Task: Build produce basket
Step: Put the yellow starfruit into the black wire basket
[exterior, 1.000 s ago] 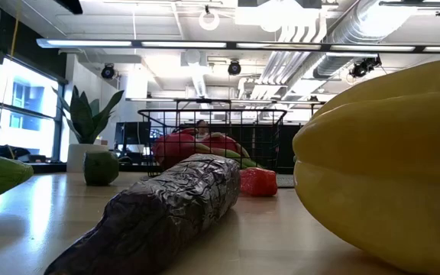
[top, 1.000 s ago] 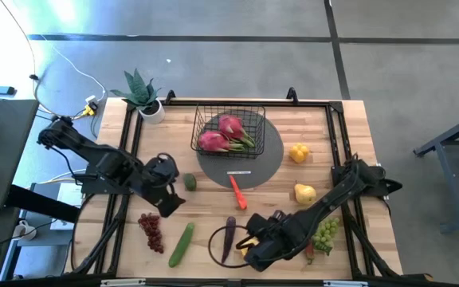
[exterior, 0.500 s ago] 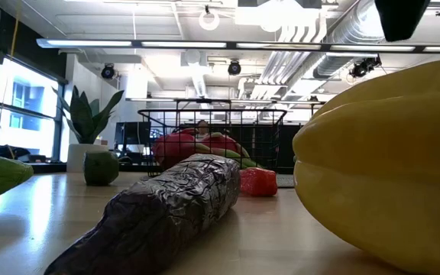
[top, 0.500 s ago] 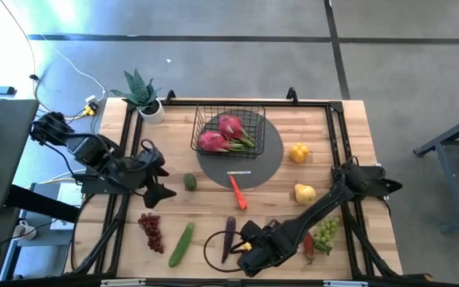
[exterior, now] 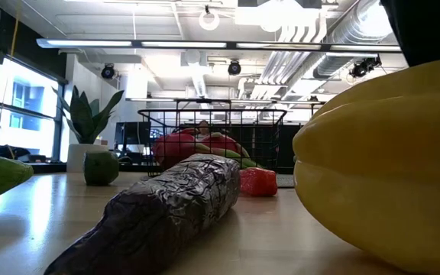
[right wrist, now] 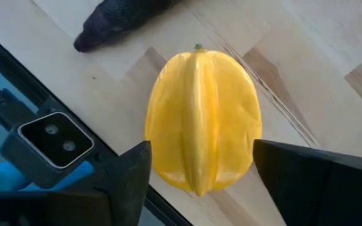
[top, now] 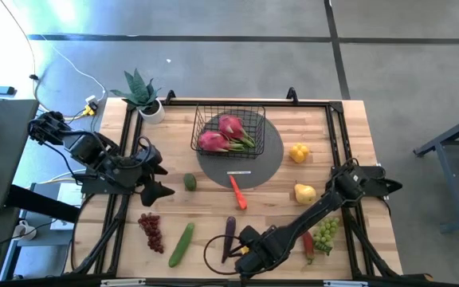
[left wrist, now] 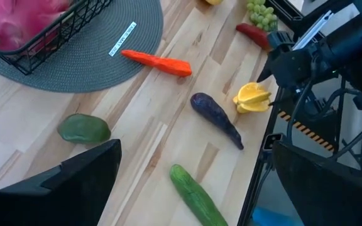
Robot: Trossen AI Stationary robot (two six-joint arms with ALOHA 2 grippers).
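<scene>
Closing in on the starfruit (right wrist: 201,119), we have the right gripper (top: 245,257) low over the table's near edge, its two fingers (right wrist: 127,182) standing apart on either side of the yellow fruit and not yet touching it. The starfruit lies on the wood directly between and just ahead of those fingers, with the purple pod (right wrist: 121,22) a little beyond it. The basket (top: 229,127) sits well away from this pincer, across the table on the grey round mat (top: 268,159), with two pink dragon fruits (top: 223,134) already inside.

We judge the starfruit to be light, with a smooth, waxy skin and raised ridges that could bruise or let it twist out of a hard pinch. We would take it across its broad middle, pads seated in the grooves between ridges, and squeeze only gently. It sits close to the table's edge, so a nudge could roll it off.

The left gripper (top: 151,190) waits wide open, hovering at the table's left side with the small green fruit (left wrist: 84,128) just ahead of it.
</scene>
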